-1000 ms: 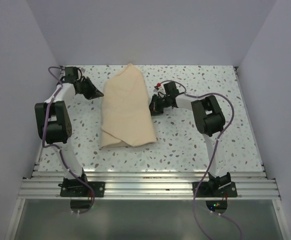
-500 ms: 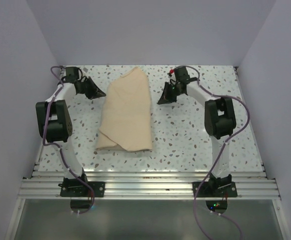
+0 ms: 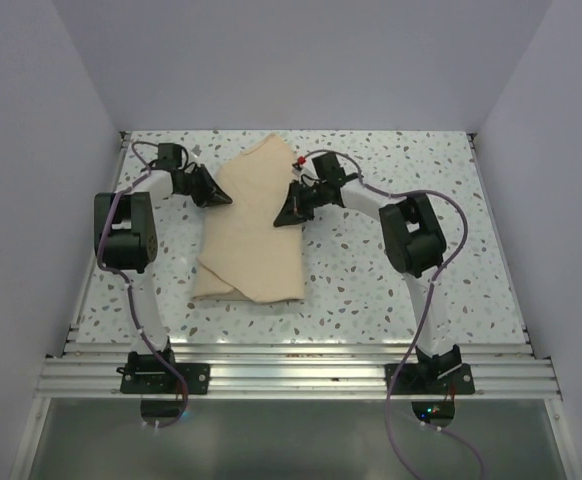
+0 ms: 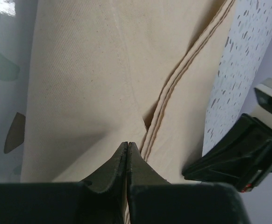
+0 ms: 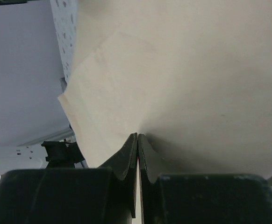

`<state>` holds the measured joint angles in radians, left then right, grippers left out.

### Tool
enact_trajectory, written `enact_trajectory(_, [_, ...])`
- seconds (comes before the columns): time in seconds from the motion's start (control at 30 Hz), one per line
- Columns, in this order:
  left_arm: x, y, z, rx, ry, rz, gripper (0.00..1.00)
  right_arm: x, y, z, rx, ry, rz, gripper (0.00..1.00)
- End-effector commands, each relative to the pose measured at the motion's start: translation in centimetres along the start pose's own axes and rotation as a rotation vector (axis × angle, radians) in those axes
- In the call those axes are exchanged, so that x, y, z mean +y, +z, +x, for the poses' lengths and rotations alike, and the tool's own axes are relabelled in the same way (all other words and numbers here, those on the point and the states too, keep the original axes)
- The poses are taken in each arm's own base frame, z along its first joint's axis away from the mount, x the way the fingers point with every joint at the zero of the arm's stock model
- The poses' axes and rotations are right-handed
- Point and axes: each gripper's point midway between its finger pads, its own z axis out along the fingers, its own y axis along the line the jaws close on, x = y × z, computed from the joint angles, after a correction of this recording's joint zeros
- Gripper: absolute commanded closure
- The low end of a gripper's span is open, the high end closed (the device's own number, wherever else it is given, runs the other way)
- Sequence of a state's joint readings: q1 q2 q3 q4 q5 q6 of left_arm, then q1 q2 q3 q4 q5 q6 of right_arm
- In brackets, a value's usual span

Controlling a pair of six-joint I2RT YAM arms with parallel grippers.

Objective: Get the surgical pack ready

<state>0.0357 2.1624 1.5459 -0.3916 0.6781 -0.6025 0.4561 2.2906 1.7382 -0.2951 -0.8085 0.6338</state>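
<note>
Both arms just swung back in onto the folded tan sheet (image 3: 256, 235), lying left of middle on the desk (image 3: 371, 280). The right fingers (image 5: 130, 154) are squeezed shut, empty, over the cloth. The left fingers (image 4: 119, 161) are closed too, can't tell if they caught cloth. Guessing another fold's next

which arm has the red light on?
The right arm: a red light glows near its wrist, beside the tan sheet. The left arm shows none.
</note>
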Motion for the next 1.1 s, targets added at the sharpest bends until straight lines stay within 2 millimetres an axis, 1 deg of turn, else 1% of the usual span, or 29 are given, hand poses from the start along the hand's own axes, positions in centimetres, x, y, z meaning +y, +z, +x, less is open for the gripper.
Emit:
enact_trajectory(0.0, [-1.2,0.0,-1.7,-0.043,0.039,0.05,0.96,-2.8,-1.0,-0.8,-0.023,0.069,-0.053,0.97])
enact_trajectory(0.07, [-1.0,0.1,-1.7,-0.042,0.035,0.043,0.96,-5.4,-0.9,-0.1,-0.009,0.11,-0.027,0.97])
enact_trajectory(0.13, [-0.9,0.2,-1.6,-0.035,0.028,0.044,0.96,-7.1,-0.6,0.1,-0.01,0.122,-0.008,0.97])
enact_trajectory(0.2, [-0.9,0.1,-1.8,-0.037,0.027,0.038,0.96,-7.9,-0.4,0.4,-0.001,0.122,0.017,0.97])
enact_trajectory(0.23, [-1.0,0.1,-1.9,-0.042,0.032,0.039,0.96,-8.0,-0.4,0.1,-0.005,0.117,0.021,0.97])
enact_trajectory(0.33, [-1.3,0.1,-2.1,-0.042,0.038,0.051,0.96,-6.8,-0.6,-1.4,-0.037,0.091,0.008,0.97])
enact_trajectory(0.37, [-1.5,0.1,-2.3,-0.045,0.04,0.055,0.96,-5.8,-0.8,-2.4,-0.055,0.067,-0.003,0.97])
enact_trajectory(0.4, [-1.6,0.2,-2.5,-0.049,0.043,0.057,0.95,-5.5,-0.9,-2.7,-0.056,0.07,-0.004,0.97])
enact_trajectory(0.43, [-1.5,0.4,-2.6,-0.046,0.037,0.061,0.94,-4.4,-1.2,-3.9,-0.076,0.043,-0.021,0.97])
enact_trajectory(0.5, [-1.9,0.6,-3.0,-0.052,0.04,0.083,0.92,-3.7,-1.1,-4.9,-0.094,0.043,-0.04,0.97])
enact_trajectory(0.53, [-1.8,1.0,-3.0,-0.048,0.022,0.089,0.92,-3.1,-1.3,-5.9,-0.116,0.029,-0.049,0.97])
enact_trajectory(0.57, [-1.8,1.1,-3.2,-0.049,0.02,0.095,0.91,-3.5,-0.8,-6.1,-0.114,0.056,-0.053,0.97])
enact_trajectory(0.63, [-1.2,1.8,-3.3,-0.042,-0.001,0.094,0.91,-3.3,-0.2,-7.2,-0.135,0.058,-0.08,0.97])
enact_trajectory(0.67, [-1.1,2.0,-3.4,-0.042,-0.004,0.093,0.91,-3.7,0.2,-7.4,-0.139,0.09,-0.084,0.97])
enact_trajectory(0.7, [-0.9,2.2,-3.6,-0.045,-0.008,0.09,0.91,-4.5,0.9,-7.7,-0.149,0.094,-0.091,0.97])
enact_trajectory(0.8, [0.6,3.1,-3.7,-0.032,-0.042,0.073,0.91,-6.2,2.2,-8.0,-0.167,0.134,-0.086,0.97])
enact_trajectory(0.83, [1.2,3.6,-3.8,-0.025,-0.053,0.07,0.91,-6.5,2.4,-8.3,-0.181,0.134,-0.086,0.97])
enact_trajectory(0.93, [1.7,4.2,-4.6,-0.032,-0.066,0.077,0.91,-7.2,3.1,-9.2,-0.206,0.136,-0.089,0.97])
enact_trajectory(0.97, [1.7,4.3,-4.8,-0.035,-0.067,0.084,0.91,-7.2,3.2,-9.5,-0.213,0.14,-0.092,0.97])
enact_trajectory(1.0, [2.0,4.6,-5.1,-0.039,-0.077,0.089,0.91,-7.0,3.1,-10.4,-0.238,0.13,-0.096,0.97])
enact_trajectory(1.03, [1.7,4.6,-5.6,-0.048,-0.071,0.101,0.91,-7.4,3.3,-10.7,-0.249,0.134,-0.093,0.97])
enact_trajectory(1.07, [1.7,4.6,-6.2,-0.062,-0.069,0.111,0.91,-7.4,3.3,-11.2,-0.265,0.145,-0.097,0.97])
